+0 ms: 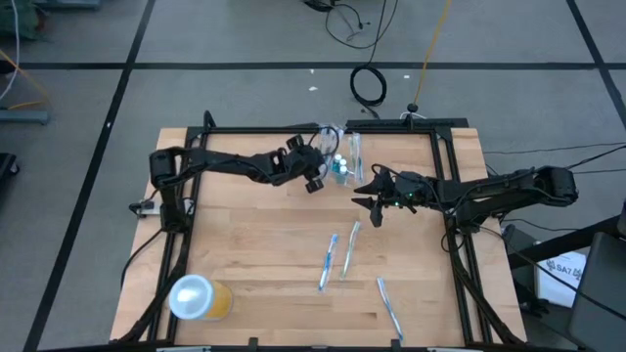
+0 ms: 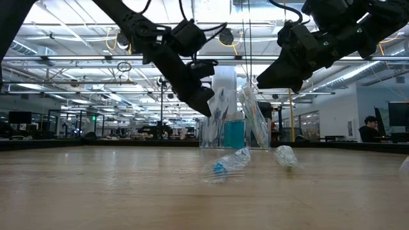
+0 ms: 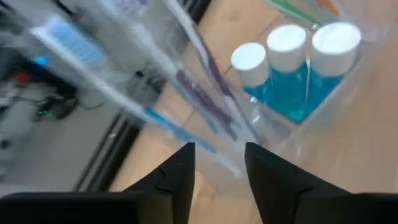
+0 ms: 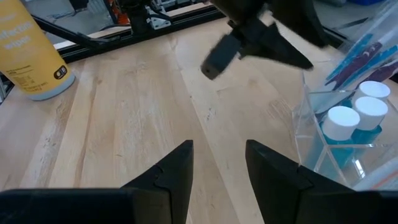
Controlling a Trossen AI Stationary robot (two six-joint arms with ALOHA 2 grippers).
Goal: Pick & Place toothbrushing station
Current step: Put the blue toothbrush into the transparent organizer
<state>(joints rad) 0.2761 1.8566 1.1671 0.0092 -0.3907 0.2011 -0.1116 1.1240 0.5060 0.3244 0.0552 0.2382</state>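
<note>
A: Where does the toothbrushing station stand?

B: The clear holder (image 1: 344, 161) sits at the far middle of the counter (image 1: 254, 244), with three teal tubes (image 3: 292, 68) upright in one compartment and wrapped toothbrushes (image 3: 186, 93) leaning out of it. Three more wrapped toothbrushes (image 1: 339, 254) lie loose on the wood nearer the front, well apart from the holder. An orange-yellow canister of wipes (image 1: 201, 297) lies at the near left corner.

A: And the end effectors?

B: The left end effector (image 3: 217, 165) is right at the holder, fingers parted with nothing between them. The right end effector (image 1: 377, 196) hovers beside the holder, fingers apart and empty.

A: How will the brushes handle?

B: Likely light and stiff, but the film wrap looks slippery. I'd take a loose one across mid-handle. The holder looks light and easy to tip.
</note>
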